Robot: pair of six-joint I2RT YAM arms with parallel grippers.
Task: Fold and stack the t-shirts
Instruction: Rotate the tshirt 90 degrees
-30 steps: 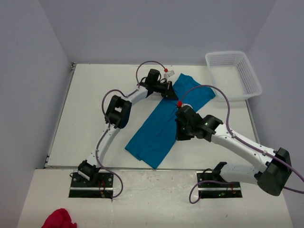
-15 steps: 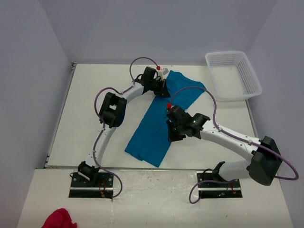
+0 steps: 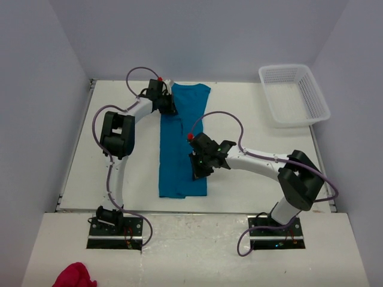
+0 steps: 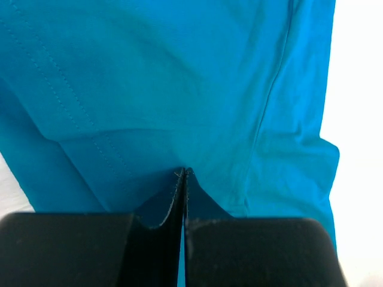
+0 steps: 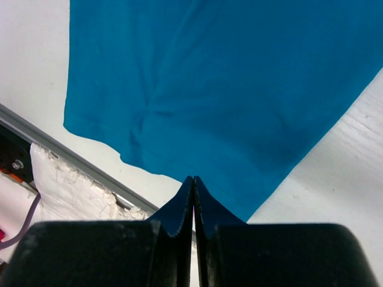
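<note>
**Both grippers shut and empty over a limp teal shirt**

The left gripper (image 4: 182, 174) has its jaws pressed flat together, with the tips pressing on top of the teal cloth. The right gripper (image 5: 192, 179) is closed the same way, empty above the fabric near its edge. Outward from them, the t-shirt (image 3: 177, 156) lies as a long narrow band on the table (image 3: 251, 113). It runs from the far side toward the near edge, with the left gripper at its far end and the right on its near right side. A white basket (image 3: 294, 94) stands well apart. The cloth looks light, soft and shapeless, so it should sag and drag rather than hold a crease. Hems and corners look like the best holds, with every layer pinched together.
</note>
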